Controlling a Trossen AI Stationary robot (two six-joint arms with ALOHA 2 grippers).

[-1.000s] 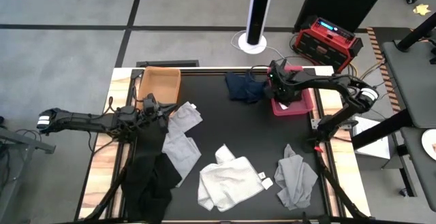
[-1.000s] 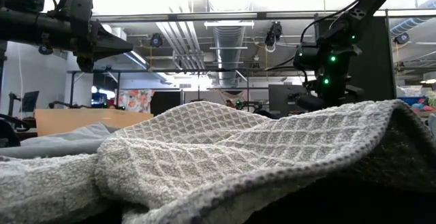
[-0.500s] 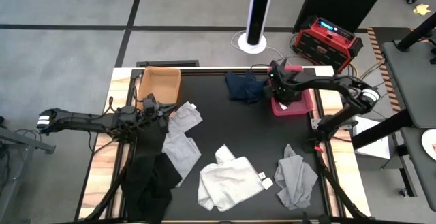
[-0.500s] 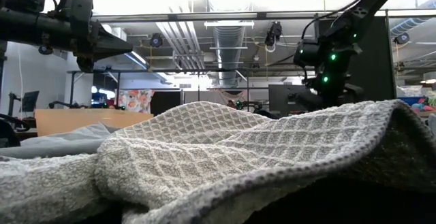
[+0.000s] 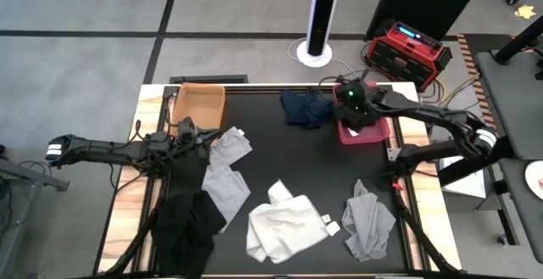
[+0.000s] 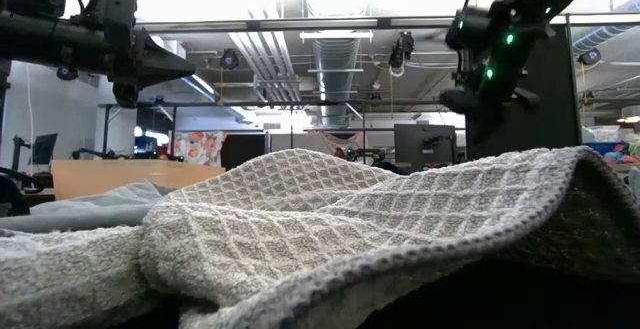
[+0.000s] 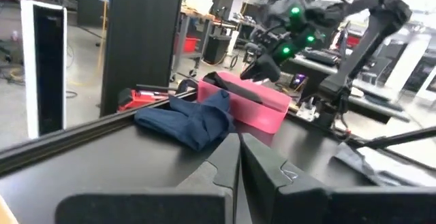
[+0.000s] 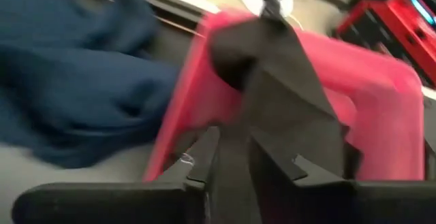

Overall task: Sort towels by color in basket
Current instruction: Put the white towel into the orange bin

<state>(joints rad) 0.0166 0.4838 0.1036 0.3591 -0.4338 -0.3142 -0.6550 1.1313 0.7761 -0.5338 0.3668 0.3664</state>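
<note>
White floor-standing column, red case (cables beside it), black tabletop

Your left arm lies stretched along the table's left side, its gripper level and pointing inward — fingers pressed together, nothing between them. Your right arm reaches in from the right edge toward the far side — its gripper raised, fingers slightly parted.

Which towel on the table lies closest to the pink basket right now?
The navy blue towel, bunched right beside the pink basket at the table's far edge. The white, grey and black ones all lie farther off.
</note>
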